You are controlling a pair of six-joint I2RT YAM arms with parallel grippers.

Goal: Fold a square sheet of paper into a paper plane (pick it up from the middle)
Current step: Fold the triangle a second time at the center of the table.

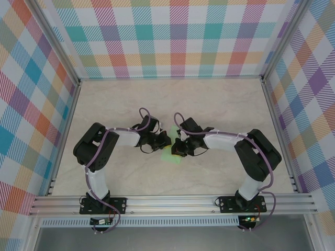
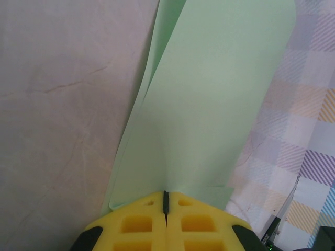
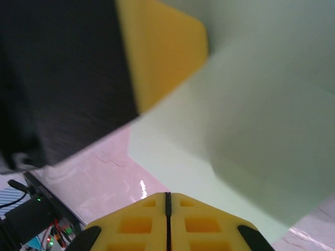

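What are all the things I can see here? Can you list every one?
paper sheet: one, pale green, partly folded, mid-table between the grippers
table: one, cream marbled, under everything
walls: three, rainbow checked, around the table
metal rails: silver, along the near edge and up the corners
left arm: one, black and white, near-left
right arm: one, black and white, near-right
left gripper: one, yellow fingers, shut on the paper sheet
right gripper: one, yellow fingers, shut, tips at the sheet's edge
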